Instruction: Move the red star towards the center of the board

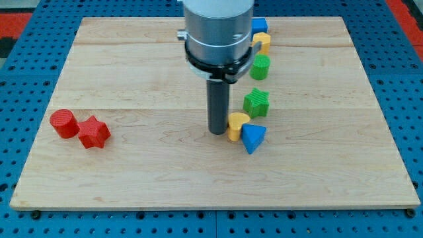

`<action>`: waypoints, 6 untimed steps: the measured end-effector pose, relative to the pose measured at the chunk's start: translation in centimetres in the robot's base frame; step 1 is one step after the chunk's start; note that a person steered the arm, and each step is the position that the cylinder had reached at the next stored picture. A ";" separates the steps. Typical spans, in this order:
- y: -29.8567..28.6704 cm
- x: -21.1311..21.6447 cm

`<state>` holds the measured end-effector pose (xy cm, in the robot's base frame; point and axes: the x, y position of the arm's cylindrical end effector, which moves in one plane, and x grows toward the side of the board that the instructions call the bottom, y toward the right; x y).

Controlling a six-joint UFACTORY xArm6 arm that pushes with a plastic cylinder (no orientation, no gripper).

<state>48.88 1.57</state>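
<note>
my tip (218, 131) mid-tabletop (158, 172), touching yellow block (236, 124) — no fingers on rig. red star (94, 133) far left, beside red cylinder (64, 123).

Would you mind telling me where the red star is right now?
The red star sits near the board's left edge in the camera view, touching the red cylinder on its left, far from my tip.
</note>
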 end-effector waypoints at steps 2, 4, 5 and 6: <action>2.2 0.0; -3.2 2.6; -6.8 9.9; -15.9 9.1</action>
<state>58.01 -14.37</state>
